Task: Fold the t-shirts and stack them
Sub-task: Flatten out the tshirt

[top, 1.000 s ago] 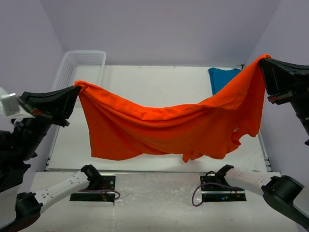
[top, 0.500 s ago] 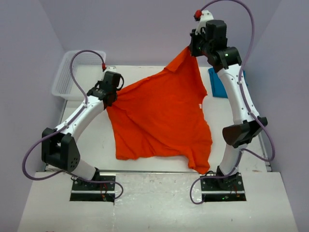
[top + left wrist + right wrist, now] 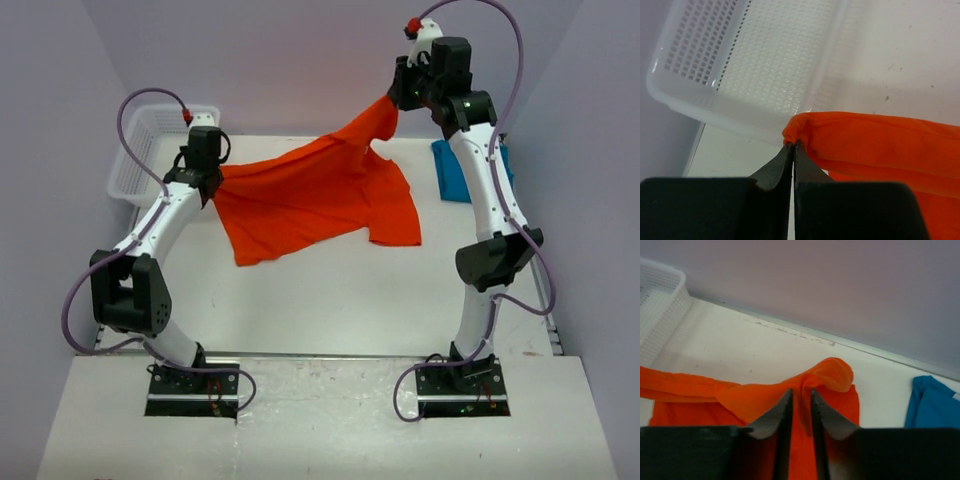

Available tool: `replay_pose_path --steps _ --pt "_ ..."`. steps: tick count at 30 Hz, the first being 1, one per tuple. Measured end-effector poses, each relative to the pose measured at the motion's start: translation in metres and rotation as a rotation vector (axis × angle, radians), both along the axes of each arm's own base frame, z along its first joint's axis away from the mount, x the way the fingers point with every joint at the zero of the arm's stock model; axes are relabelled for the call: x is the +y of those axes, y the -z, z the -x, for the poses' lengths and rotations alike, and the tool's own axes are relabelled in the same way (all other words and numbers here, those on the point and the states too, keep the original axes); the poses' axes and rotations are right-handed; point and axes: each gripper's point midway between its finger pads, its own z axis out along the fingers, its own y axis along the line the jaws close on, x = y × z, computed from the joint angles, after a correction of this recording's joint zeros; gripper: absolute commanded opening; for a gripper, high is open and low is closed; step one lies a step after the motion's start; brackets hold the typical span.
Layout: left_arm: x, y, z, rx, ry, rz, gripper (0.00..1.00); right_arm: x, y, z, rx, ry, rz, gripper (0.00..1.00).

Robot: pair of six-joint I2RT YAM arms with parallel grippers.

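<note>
Orange t-shirt [image 3: 310, 195] stretched for flat laydown: left gripper [image 3: 793, 146] clamped tight on one corner, right gripper [image 3: 801, 394] narrowly pinching another, cloth draping below it.

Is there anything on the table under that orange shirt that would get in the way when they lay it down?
Nothing visible does. The left gripper and right gripper pinch the orange t-shirt; the table in front of it is bare. The white basket sits far left, the teal t-shirt far right, both off to the sides.
</note>
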Motion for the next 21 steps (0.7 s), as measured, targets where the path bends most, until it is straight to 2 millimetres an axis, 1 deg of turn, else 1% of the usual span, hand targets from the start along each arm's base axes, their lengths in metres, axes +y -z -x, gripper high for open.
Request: replay_pose_path --steps 1,2,3,4,5,6,7,8,10,12,13,15,17,18,20,21 --pt "-0.002 0.004 -0.006 0.004 0.008 0.005 0.0 0.001 0.002 -0.005 -0.002 -0.001 -0.002 0.47" --pt "-0.005 0.01 -0.011 0.011 0.016 0.009 0.04 0.002 0.008 -0.01 0.002 -0.003 0.001 0.96" --pt "-0.007 0.016 -0.015 0.021 0.023 0.011 0.32 0.002 0.015 -0.015 0.01 -0.002 0.004 0.99" --pt "-0.008 0.022 -0.019 0.034 0.031 0.005 0.55 0.002 0.024 -0.02 0.021 -0.002 0.018 0.99" --pt "-0.009 0.029 -0.022 0.046 0.037 0.0 0.84 0.002 0.034 -0.025 0.037 0.001 0.026 0.99" --pt "-0.01 0.036 -0.025 0.057 0.042 -0.001 0.95 0.002 0.044 -0.029 0.054 0.004 0.032 0.99" --pt "-0.011 0.041 -0.028 0.061 0.044 0.003 1.0 0.002 0.053 -0.032 0.071 0.007 0.037 0.99" --pt "-0.012 0.045 -0.03 0.061 0.046 0.007 1.0 0.002 0.06 -0.034 0.086 0.01 0.042 0.99" --pt "-0.014 0.047 -0.033 0.055 0.051 0.012 1.0 -0.001 0.068 -0.034 0.108 0.022 0.051 0.99" --pt "-0.016 0.042 -0.036 0.029 0.056 0.019 1.0 -0.007 0.066 -0.03 0.111 0.055 0.058 0.99" --pt "-0.018 0.038 -0.037 0.014 0.059 0.023 1.0 -0.011 0.067 -0.025 0.119 0.073 0.06 0.99" --pt "-0.022 0.028 -0.034 -0.008 0.065 0.025 1.0 -0.022 0.071 -0.006 0.153 0.12 0.069 0.99" --pt "-0.035 0.014 -0.026 -0.031 0.081 0.023 1.0 -0.034 0.075 0.02 0.186 0.165 0.073 0.99" --pt "-0.043 0.005 -0.021 -0.042 0.094 0.024 1.0 -0.04 0.077 0.034 0.202 0.185 0.072 0.99" --pt "-0.073 -0.009 -0.005 -0.066 0.145 0.052 0.98 -0.049 0.081 0.063 0.228 0.221 0.055 0.95" --pt "-0.085 -0.012 0.005 -0.072 0.171 0.074 0.97 -0.052 0.083 0.075 0.237 0.227 0.044 0.91"
